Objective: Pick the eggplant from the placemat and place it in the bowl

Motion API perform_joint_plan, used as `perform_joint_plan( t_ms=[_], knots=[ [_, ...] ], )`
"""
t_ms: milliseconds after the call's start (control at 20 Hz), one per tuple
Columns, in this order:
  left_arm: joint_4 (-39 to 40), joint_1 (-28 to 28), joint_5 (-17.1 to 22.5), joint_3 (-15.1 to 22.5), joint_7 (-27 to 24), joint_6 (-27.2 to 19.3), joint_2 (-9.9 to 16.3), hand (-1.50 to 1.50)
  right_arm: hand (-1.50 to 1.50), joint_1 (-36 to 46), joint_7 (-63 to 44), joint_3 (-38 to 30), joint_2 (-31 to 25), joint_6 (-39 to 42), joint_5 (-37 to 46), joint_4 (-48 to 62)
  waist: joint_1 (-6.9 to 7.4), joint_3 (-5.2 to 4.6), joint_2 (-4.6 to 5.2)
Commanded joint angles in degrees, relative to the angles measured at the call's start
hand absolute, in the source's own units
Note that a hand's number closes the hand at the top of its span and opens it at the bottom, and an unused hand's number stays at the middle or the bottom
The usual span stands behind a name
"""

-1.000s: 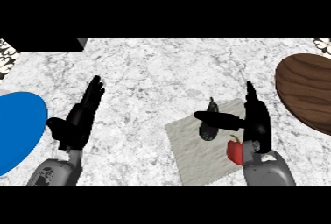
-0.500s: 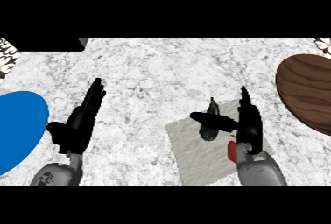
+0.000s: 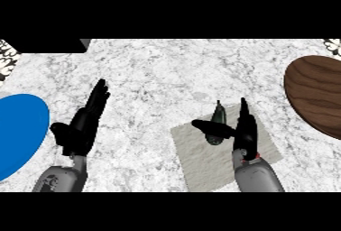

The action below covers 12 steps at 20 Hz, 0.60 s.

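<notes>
Head view: eggplant [image 3: 216,127] on placemat [image 3: 200,155], center-right. Right hand [image 3: 244,131] beside it, fingers straight, thumb across it, not clamped. Left hand [image 3: 83,124] open, resting. Step: grasp. Next: curl fingers, lift, carry to bowl [image 3: 318,99] at 2 o'clock.

Counter [image 3: 160,76]: white-grey marble pattern, fills nearly whole view, seen steeply from above. Light even, soft shadows only. Top left: dark rectangular block [image 3: 47,45] at counter's far edge, small grey corner beside it; what it is cannot be told. Far left edge and top right corner: slivers of patterned surface [image 3: 6,56], dark with pale floral marks, possibly floor or wall tile. No walls or windows in view.
</notes>
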<state>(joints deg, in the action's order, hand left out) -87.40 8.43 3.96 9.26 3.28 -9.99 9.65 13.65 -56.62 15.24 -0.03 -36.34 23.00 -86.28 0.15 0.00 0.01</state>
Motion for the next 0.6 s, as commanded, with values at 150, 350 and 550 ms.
perform_joint_plan(
  t_ms=[150, 350, 550],
  knots=[
    [-3.5, -0.4, -1.4, -0.5, 3.1, 0.6, -0.3, 0.0, -1.5, 2.2, -5.5, -1.5, -0.8, 3.0, 2.9, 5.6, 0.03, 0.0, -0.04],
    [-0.6, -2.1, -3.7, 0.7, -1.6, 0.0, -2.4, 0.0, -1.5, 0.1, -2.7, -0.4, -0.8, 5.1, 1.4, 6.2, 0.01, 0.0, -0.02],
    [-1.0, -0.9, -1.9, -0.9, 1.3, 1.9, -1.9, 0.0, -1.5, 3.9, 3.4, -0.3, 0.0, 1.1, -3.9, 13.7, 0.39, 0.02, 0.08]
  ],
)
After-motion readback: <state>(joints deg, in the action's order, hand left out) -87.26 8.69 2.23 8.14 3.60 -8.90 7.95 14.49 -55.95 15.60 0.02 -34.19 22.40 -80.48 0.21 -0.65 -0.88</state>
